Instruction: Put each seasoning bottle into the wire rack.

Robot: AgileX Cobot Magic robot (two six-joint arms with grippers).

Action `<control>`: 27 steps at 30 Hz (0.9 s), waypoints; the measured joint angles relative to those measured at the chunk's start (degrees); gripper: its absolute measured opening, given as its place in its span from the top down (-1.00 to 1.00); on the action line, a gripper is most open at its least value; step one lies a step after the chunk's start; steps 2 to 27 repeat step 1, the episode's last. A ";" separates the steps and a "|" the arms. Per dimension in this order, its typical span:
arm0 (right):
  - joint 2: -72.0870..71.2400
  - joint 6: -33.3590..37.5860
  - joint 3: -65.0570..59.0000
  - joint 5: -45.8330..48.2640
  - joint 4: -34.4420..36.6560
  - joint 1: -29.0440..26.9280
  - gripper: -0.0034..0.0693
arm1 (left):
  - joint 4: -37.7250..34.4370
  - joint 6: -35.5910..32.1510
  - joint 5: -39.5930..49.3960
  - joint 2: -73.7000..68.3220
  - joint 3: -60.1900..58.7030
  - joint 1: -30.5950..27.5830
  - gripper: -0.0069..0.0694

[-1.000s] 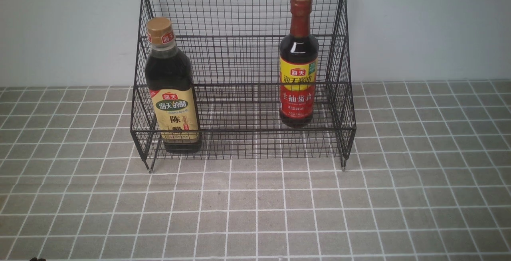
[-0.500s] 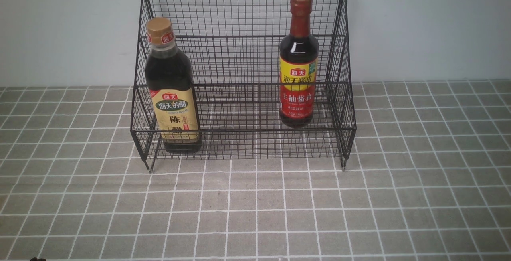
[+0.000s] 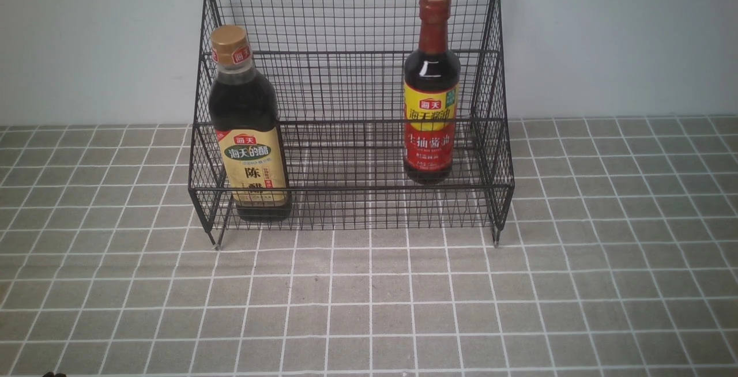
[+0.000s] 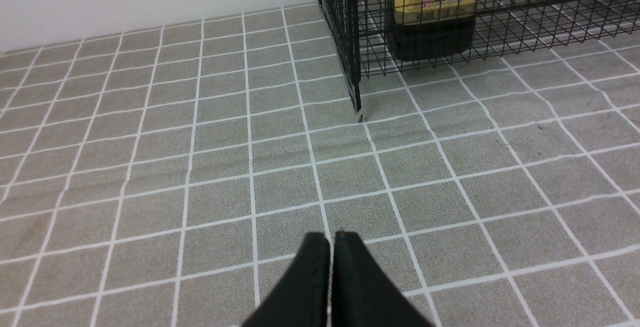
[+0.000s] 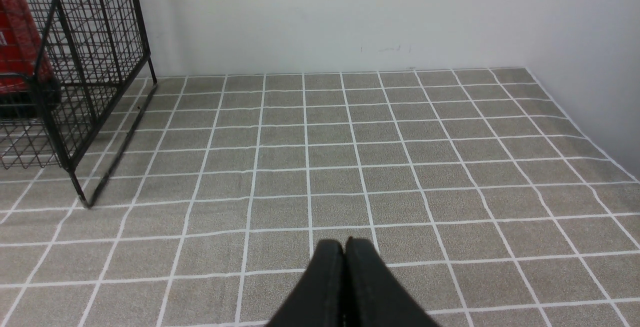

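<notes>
Pale wall and a grey cloth with a white grid are filling the background, the cloth covering the desk from edge to edge. On it the wire rack is standing on its small feet against the wall, by far the largest thing in view. Both seasoning bottles are sitting upright inside it: the broad bottle with the gold cap is resting at the rack's left end on the lower front tier, and the slimmer bottle with the red-brown neck is standing near the right end, seemingly further back, though which tier it is on is hard to tell. The two are well apart.

Across the last second nothing is changing: rack and bottles are keeping their places exactly, and neither arm is reaching into the front view. That stillness suggests the placing is finished and the arms are parked.

Each wrist camera is looking forward over bare cloth. The left end effector is showing its fingers pressed together with nothing between them, short of the rack's left front foot. The right end effector is likewise pressed together and empty, off the rack's right side.
</notes>
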State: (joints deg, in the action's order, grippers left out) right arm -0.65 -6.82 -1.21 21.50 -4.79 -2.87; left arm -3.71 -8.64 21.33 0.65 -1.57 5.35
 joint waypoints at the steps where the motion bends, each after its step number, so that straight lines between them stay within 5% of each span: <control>1: 0.00 0.00 0.00 0.00 0.00 0.00 0.94 | 0.00 0.00 0.00 0.00 0.00 0.00 0.84; 27: 0.00 0.00 0.00 0.00 0.00 0.00 0.94 | 0.00 0.00 0.00 0.00 0.00 0.00 0.84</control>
